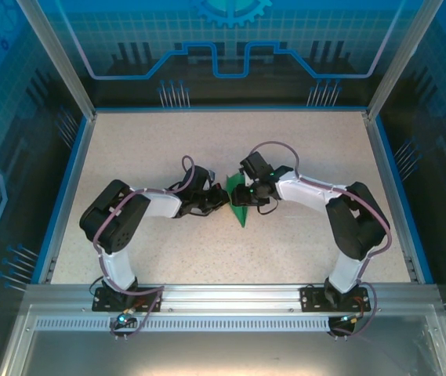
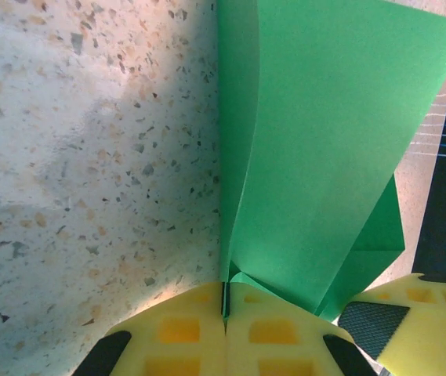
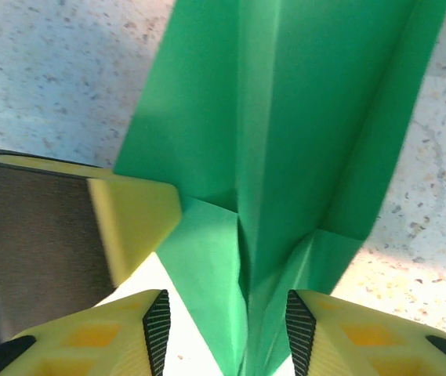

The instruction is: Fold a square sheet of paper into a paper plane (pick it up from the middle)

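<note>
The paper plane (image 1: 241, 207) is bright-green paper folded into a narrow pointed shape, held off the table's middle between both arms, with its tip toward the near edge. My left gripper (image 1: 223, 197) is shut on it. In the left wrist view the yellow fingers (image 2: 183, 329) pinch a thin folded edge of the paper plane (image 2: 324, 141). My right gripper (image 1: 248, 193) is open. Its ribbed pads (image 3: 157, 329) stand apart on either side of the creased keel of the paper plane (image 3: 285, 117), and I cannot tell if they touch it.
The speckled beige table (image 1: 152, 149) is ringed by a blue rim (image 1: 64, 188) and aluminium frame posts. One finger of the left gripper (image 3: 132, 215) shows in the right wrist view, close beside the paper. A right-gripper finger (image 2: 411, 313) sits at the left wrist view's lower right.
</note>
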Action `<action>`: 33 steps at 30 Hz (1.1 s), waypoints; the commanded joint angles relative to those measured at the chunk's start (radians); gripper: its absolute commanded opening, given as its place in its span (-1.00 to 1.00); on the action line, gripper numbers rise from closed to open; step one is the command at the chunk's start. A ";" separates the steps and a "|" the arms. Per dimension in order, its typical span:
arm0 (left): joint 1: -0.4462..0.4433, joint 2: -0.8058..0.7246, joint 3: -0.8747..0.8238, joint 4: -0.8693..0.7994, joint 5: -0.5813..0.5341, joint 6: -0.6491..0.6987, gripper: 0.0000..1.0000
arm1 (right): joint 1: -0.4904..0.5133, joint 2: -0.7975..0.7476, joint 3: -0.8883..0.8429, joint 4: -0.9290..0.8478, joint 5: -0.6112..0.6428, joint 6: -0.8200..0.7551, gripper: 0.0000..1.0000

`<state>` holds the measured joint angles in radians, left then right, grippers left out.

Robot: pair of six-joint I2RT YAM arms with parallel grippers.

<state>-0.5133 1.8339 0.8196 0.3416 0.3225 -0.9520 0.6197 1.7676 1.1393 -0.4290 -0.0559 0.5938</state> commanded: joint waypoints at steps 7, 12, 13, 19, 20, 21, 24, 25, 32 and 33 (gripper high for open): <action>0.008 0.025 -0.008 -0.010 -0.002 0.004 -0.93 | 0.026 0.055 0.051 -0.062 0.037 -0.019 -0.07; 0.007 0.024 -0.008 -0.011 0.000 0.007 -0.92 | 0.029 0.084 0.064 -0.067 0.051 -0.010 -0.10; 0.008 0.024 -0.009 -0.012 -0.002 0.006 -0.92 | 0.029 0.088 0.069 -0.071 0.055 -0.009 -0.09; 0.009 0.024 -0.010 -0.012 0.003 0.007 -0.92 | 0.041 0.109 0.089 -0.092 0.089 -0.003 -0.11; 0.009 0.022 -0.009 -0.013 0.003 0.006 -0.92 | 0.043 0.111 0.092 -0.097 0.097 0.000 -0.11; 0.008 0.023 -0.009 -0.013 0.003 0.006 -0.92 | 0.046 0.109 0.094 -0.099 0.103 0.000 -0.11; 0.008 0.024 -0.009 -0.014 0.003 0.007 -0.91 | 0.054 0.094 0.086 -0.081 0.100 0.001 -0.11; 0.008 0.024 -0.009 -0.015 0.002 0.007 -0.91 | 0.058 0.084 0.088 -0.083 0.105 0.003 -0.11; 0.007 0.024 -0.009 -0.015 0.001 0.007 -0.91 | 0.083 0.027 0.091 -0.125 0.208 0.023 -0.01; 0.008 0.024 -0.009 -0.015 0.002 0.008 -0.91 | 0.087 0.025 0.091 -0.129 0.219 0.025 0.01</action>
<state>-0.5121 1.8393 0.8196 0.3378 0.3225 -0.9520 0.6846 1.8374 1.2045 -0.5140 0.1040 0.5991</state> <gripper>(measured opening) 0.066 0.501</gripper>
